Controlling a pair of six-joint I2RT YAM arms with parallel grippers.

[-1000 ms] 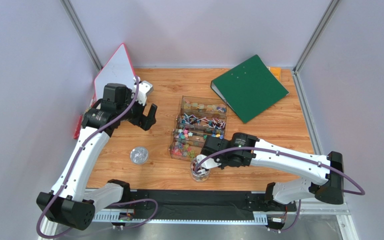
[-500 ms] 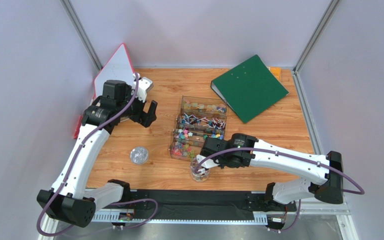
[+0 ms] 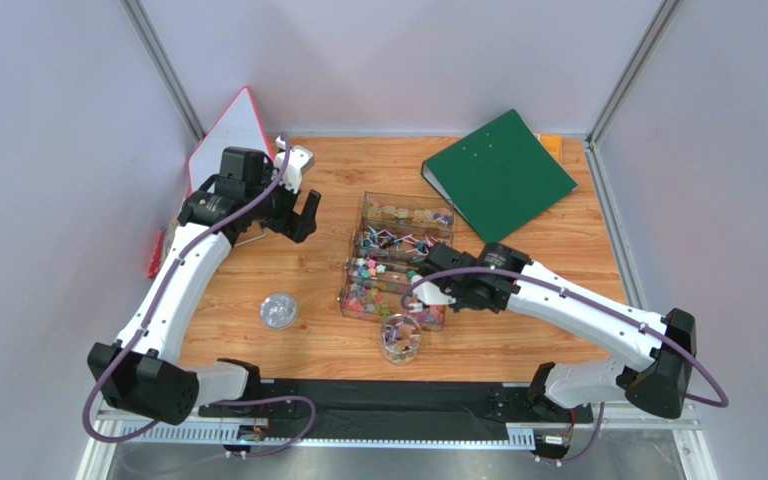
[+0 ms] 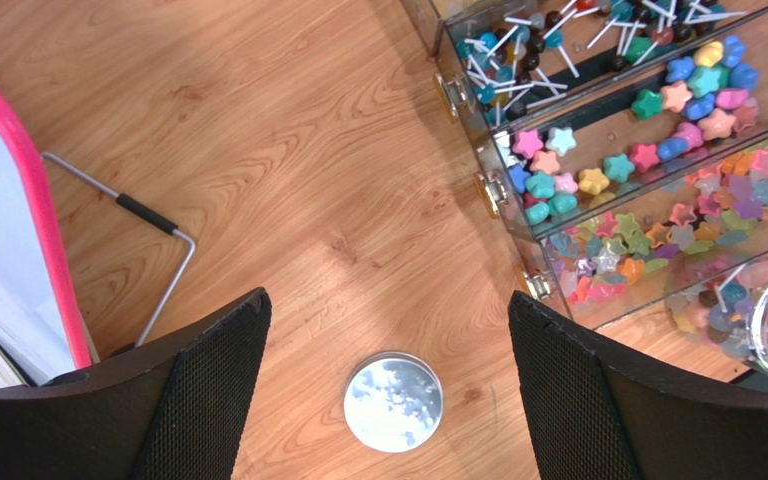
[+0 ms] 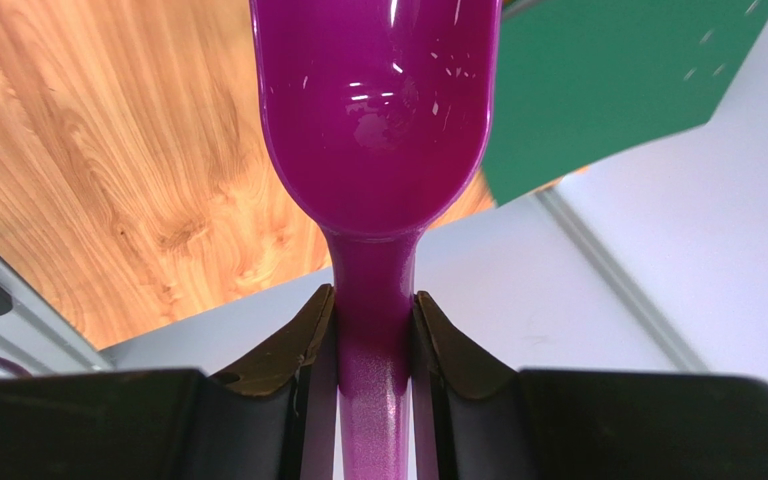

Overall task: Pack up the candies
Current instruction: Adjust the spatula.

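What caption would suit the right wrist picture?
Right gripper clamps a purple scoop by its handle, with the wooden table and green binder behind.

Nothing readable is to be found here, honestly: no text, label or number can be made out on the flat green binder [image 3: 499,175] or the tiny bright star-shaped candies [image 4: 594,181].

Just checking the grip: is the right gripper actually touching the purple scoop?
Touching. The right wrist view shows the right gripper clamped on the purple scoop, its jaws pressed against both sides of the handle with no gap.
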